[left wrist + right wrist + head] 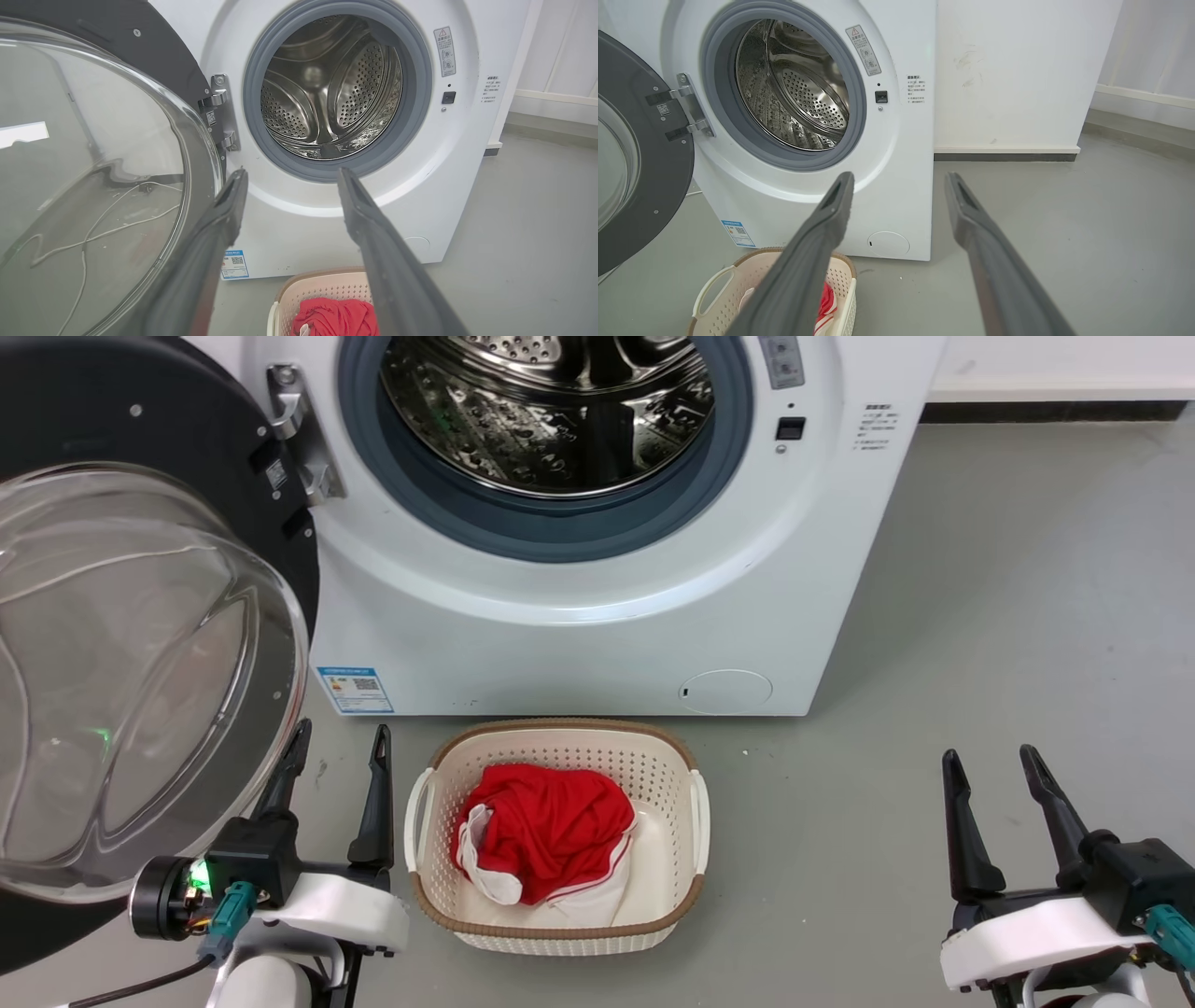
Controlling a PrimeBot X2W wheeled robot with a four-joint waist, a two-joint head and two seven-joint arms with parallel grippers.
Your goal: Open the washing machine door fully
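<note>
The washing machine door [140, 644], black with a bulging clear glass bowl, stands swung wide open to the left on its metal hinge [299, 434]. The same door [93, 186] fills the left half of the left wrist view, and the door [640, 154] sits at the left edge of the right wrist view. The steel drum mouth [551, 411] is exposed. My left gripper [341, 747] is open and empty just right of the door's glass bowl, its left fingertip close to the rim. My right gripper [990, 761] is open and empty over the floor at the lower right.
A cream laundry basket [691, 896] holding a red and white garment [541, 831] sits on the grey floor in front of the white machine [579, 635], between my grippers. A small round white flap [725, 692] is low on the machine front. A white wall [1017, 70] stands right of the machine.
</note>
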